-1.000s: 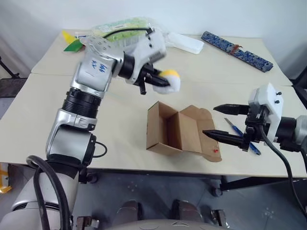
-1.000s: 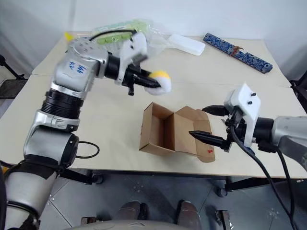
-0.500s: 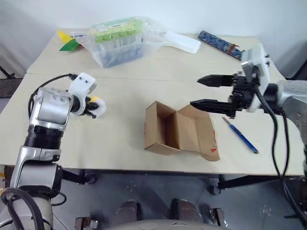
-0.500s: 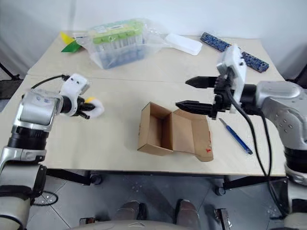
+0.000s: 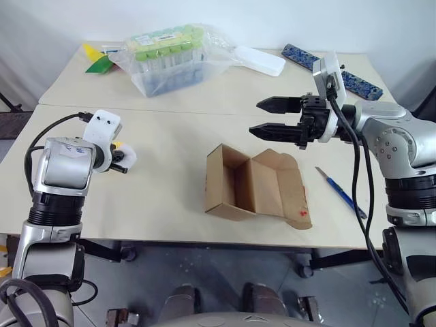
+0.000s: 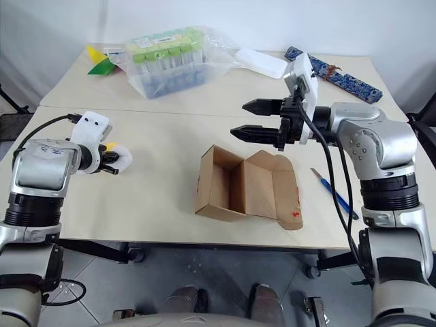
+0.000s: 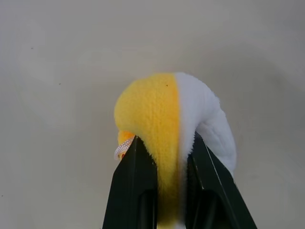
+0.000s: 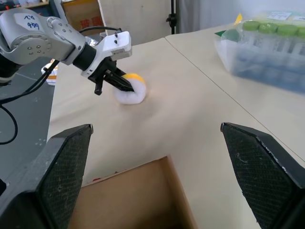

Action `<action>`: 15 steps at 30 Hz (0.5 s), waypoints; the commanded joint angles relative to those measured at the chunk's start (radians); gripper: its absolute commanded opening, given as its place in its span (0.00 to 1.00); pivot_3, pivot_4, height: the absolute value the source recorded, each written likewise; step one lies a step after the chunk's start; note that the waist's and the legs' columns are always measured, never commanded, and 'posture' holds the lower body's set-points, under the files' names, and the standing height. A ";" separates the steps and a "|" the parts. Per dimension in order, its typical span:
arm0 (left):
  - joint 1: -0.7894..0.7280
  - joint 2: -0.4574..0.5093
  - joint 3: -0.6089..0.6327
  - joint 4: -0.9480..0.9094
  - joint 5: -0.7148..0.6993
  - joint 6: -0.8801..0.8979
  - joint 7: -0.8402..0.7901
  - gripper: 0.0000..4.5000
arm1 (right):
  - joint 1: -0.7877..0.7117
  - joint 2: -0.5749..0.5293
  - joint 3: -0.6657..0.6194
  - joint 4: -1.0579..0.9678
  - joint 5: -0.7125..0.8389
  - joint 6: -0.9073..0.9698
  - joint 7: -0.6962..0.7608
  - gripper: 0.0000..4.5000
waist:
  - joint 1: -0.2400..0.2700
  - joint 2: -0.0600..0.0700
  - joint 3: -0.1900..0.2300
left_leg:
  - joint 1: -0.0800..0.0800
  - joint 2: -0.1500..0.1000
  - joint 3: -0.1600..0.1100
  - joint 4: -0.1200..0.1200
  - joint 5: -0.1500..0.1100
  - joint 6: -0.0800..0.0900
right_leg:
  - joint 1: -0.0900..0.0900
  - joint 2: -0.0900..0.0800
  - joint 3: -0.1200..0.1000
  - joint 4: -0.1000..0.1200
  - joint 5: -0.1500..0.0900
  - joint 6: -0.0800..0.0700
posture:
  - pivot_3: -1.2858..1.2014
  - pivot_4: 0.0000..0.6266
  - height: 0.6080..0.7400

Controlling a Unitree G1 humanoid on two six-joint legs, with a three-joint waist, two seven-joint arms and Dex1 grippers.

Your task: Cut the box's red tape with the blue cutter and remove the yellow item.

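Item: yellow item, soft, part white. Clamped between the fingers of my left gripper, low over the table, well to the left of the box.

Box: flaps open, red tape on its right flap. Blue cutter lies just right of it.

My right gripper: spread wide, empty, above the box's far side.

Risk: released too abruptly, the plush could roll toward the table's left edge.

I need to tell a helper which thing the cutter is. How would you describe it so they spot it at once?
Start at the open brown box near the table's front edge. On the tabletop to its right lies the blue cutter, slim and pen-shaped. The other blue thing, a long flat patterned case, sits at the far edge.
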State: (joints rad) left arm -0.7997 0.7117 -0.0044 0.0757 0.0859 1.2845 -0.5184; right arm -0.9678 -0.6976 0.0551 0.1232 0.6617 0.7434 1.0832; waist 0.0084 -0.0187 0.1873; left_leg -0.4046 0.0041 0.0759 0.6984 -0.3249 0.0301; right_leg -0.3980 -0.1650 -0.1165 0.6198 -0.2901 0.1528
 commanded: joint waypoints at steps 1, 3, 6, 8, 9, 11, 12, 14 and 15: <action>0.028 0.027 0.065 -0.062 -0.029 0.007 0.010 0.27 | -0.023 -0.019 -0.032 -0.029 -0.011 -0.008 0.025 1.00 | -0.006 0.000 0.000 | 0.000 0.000 0.000 0.000 0.000 0.000 | 0.000 0.000 0.000 0.000 0.000 0.000 | 0.52 0.24 1.00; 0.028 0.046 0.073 -0.095 -0.045 0.019 -0.001 0.41 | -0.026 -0.024 -0.036 -0.027 -0.021 -0.008 0.032 1.00 | -0.010 0.000 0.000 | 0.000 0.000 -0.001 0.000 0.000 0.000 | 0.000 0.000 0.000 0.000 0.000 0.000 | 0.52 0.24 1.00; 0.038 0.084 0.089 -0.188 -0.116 0.066 -0.061 0.63 | -0.035 -0.028 -0.043 -0.012 -0.033 -0.011 0.041 1.00 | -0.011 0.000 0.000 | 0.000 0.000 -0.002 0.000 0.000 -0.001 | -0.001 0.000 0.000 0.000 0.000 0.000 | 0.52 0.24 1.00; 0.043 0.108 0.119 -0.220 -0.133 0.074 -0.058 0.76 | -0.037 -0.032 -0.047 -0.006 -0.043 -0.015 0.047 1.00 | -0.011 0.000 0.000 | 0.000 0.000 -0.002 -0.001 0.000 -0.001 | -0.001 0.000 0.000 0.000 0.000 0.000 | 0.52 0.24 1.00; 0.047 0.119 0.141 -0.235 -0.147 0.067 -0.061 0.84 | -0.037 -0.033 -0.049 -0.002 -0.049 -0.018 0.051 1.00 | -0.011 0.000 0.000 | 0.000 0.000 -0.002 -0.001 0.000 -0.001 | -0.001 0.000 0.000 0.000 0.000 0.000 | 0.52 0.24 1.00; 0.053 0.157 0.182 -0.276 -0.187 0.082 -0.087 0.98 | -0.036 -0.038 -0.056 0.000 -0.056 -0.018 0.056 1.00 | -0.011 0.000 0.000 | 0.000 0.000 -0.002 -0.001 -0.001 -0.001 | -0.001 0.000 0.000 0.000 0.000 0.000 | 0.52 0.24 1.00; 0.058 0.172 0.206 -0.299 -0.211 0.090 -0.102 0.99 | -0.034 -0.039 -0.061 0.000 -0.060 -0.017 0.055 1.00 | -0.011 0.000 0.000 | 0.000 0.000 -0.002 -0.001 -0.001 -0.002 | -0.001 0.000 0.000 0.000 0.000 0.000 | 0.52 0.24 1.00; 0.087 0.195 0.244 -0.348 -0.257 0.098 -0.131 0.99 | -0.025 -0.045 -0.068 -0.003 -0.063 -0.011 0.055 1.00 | -0.012 0.000 0.000 | 0.000 0.001 -0.002 -0.001 -0.001 -0.002 | -0.001 0.000 0.000 0.000 0.000 0.000 | 0.52 0.24 1.00; 0.123 0.212 0.258 -0.377 -0.273 0.080 -0.147 0.99 | -0.016 -0.049 -0.070 -0.011 -0.063 -0.009 0.056 1.00 | -0.012 0.000 0.000 | 0.000 0.001 -0.002 -0.001 -0.001 -0.002 | -0.001 0.000 0.000 0.000 0.000 0.000 | 0.52 0.24 1.00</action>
State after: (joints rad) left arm -0.7049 0.8979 0.2170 -0.2385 -0.1535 1.3736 -0.6388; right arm -0.9766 -0.7260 0.0276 0.1339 0.5950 0.7431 1.1341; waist -0.0036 -0.0186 0.1874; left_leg -0.4048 0.0048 0.0739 0.6971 -0.3256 0.0283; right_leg -0.3992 -0.1650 -0.1163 0.6197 -0.2902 0.1526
